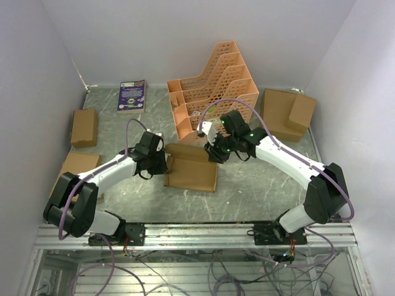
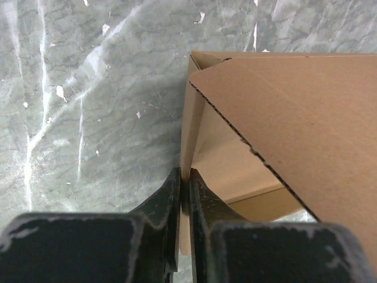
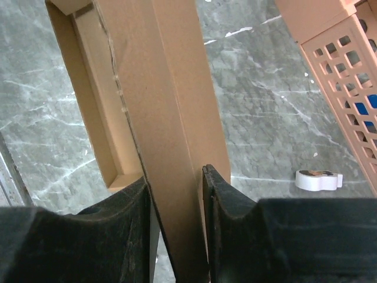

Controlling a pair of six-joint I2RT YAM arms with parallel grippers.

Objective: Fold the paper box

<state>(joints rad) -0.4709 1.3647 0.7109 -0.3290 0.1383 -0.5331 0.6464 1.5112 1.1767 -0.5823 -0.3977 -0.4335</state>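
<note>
The left gripper is pinched together on the thin upright side wall of the paper box, at the bottom centre of its wrist view. The right gripper stands apart, straddling a raised cardboard flap of the same box. Seen from above, the partly folded box lies at the centre of the grey tabletop, just below the orange file rack.

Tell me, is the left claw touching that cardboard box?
Touching. The left wrist view shows the left gripper pinching the side wall of the paper box, no gap visible.
</note>
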